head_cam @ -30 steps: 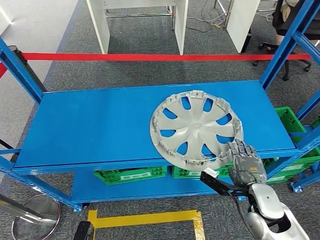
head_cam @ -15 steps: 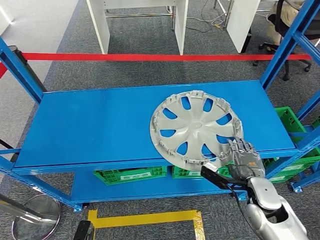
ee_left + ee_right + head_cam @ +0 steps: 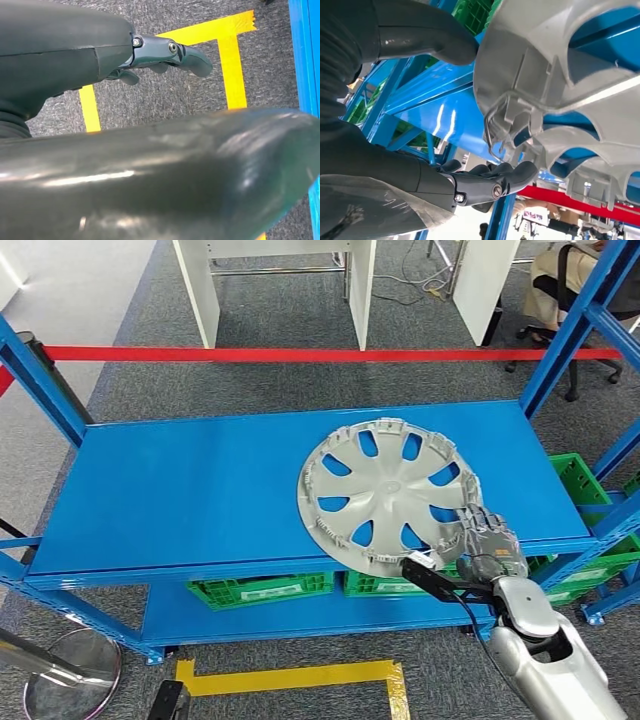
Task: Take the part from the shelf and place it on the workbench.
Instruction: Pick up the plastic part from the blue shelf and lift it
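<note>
High head view over shelf (image 3: 189, 480); close wrist views beneath.

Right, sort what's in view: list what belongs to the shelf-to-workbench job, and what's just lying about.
Job:
- silver wheel cover, overhanging the shelf's front edge
- blue shelf it rests on
- right hand at the cover's rim

Lying about:
- green crates on the lower level
- red barrier belt, and yellow tape on the floor
- white desk legs

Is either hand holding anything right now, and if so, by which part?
The right hand is open at the silver wheel cover's near rim, not gripping it. The left hand holds nothing.
</note>
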### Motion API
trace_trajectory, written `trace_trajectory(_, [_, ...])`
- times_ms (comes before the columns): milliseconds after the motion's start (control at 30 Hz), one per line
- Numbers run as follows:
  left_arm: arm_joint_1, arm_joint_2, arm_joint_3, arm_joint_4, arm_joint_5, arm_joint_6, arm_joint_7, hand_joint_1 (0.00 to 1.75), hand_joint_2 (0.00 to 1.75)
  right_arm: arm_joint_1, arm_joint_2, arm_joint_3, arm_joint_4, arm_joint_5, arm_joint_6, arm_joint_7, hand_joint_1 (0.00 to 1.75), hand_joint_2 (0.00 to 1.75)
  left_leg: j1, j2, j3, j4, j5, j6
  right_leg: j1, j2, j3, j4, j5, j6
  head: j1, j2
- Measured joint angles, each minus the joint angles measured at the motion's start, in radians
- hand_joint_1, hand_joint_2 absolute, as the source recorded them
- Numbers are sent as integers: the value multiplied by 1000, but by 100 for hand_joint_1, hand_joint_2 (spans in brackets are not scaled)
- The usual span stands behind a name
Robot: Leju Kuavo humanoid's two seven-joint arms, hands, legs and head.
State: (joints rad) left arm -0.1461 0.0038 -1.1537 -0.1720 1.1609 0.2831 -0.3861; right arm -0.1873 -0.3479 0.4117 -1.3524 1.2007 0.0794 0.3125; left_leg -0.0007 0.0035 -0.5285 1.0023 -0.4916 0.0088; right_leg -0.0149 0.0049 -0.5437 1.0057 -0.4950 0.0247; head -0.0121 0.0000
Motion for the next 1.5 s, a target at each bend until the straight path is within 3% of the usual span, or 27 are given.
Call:
trace_trajectory(1267, [-6,2,-10,0,15,-6,-2,0,0,-124,9,134,112,-72,91,-43,2,175,0,0,0,0,1,0,0,0,0,0,1,0,0,0])
trace_trajectory(1400, [-6,2,-10,0,19,-8,-7,0,0,-137,10,159,113,-74,94,-35,175,175,0,0,0,0,1,0,0,0,0,0,1,0,0,0])
trace_trajectory(1500, [-5,2,-10,0,25,-7,-11,0,0,-143,10,177,114,-68,83,-29,175,175,0,0,0,0,1,0,0,0,0,0,1,0,0,0])
